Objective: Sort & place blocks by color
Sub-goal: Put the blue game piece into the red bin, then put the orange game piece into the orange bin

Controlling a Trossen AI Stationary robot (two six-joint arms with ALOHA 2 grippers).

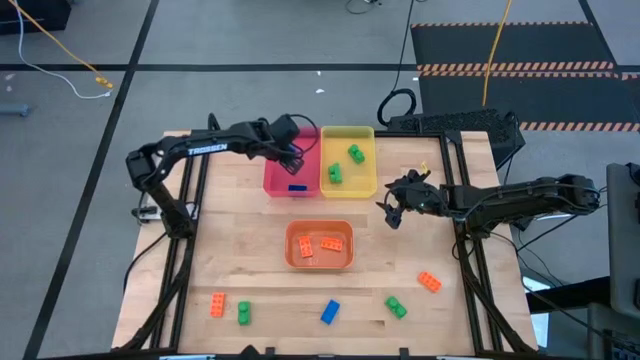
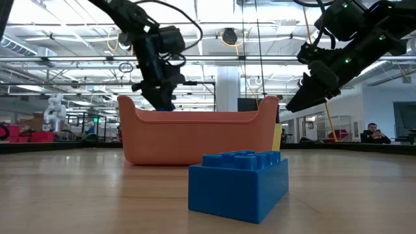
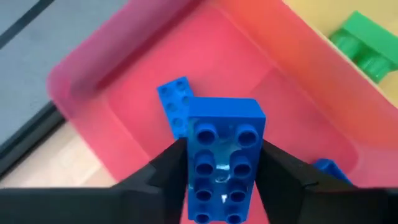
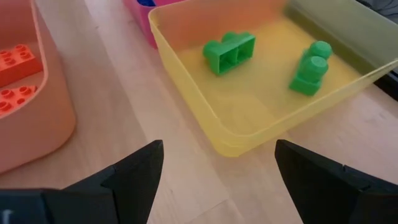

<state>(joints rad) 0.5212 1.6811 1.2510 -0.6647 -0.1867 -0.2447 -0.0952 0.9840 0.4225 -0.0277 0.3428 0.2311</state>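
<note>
Left gripper (image 3: 221, 180) clamped on a blue block (image 3: 221, 155) over the pink tray (image 1: 290, 185); right gripper (image 4: 214, 165) wide open, nothing in it, by the yellow tray (image 4: 205, 134).

Blocks look light, hard and a bit slick, so I'd pinch the flat long sides like here. Only the left wrist cam shows that grip, and the overhead alone shows five blocks loose up front, e.g. orange (image 1: 217, 305).

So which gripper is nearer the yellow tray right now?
The right. The right gripper hangs open just off the yellow tray, beside it; the left gripper is over the pink tray, holding a blue block.
</note>
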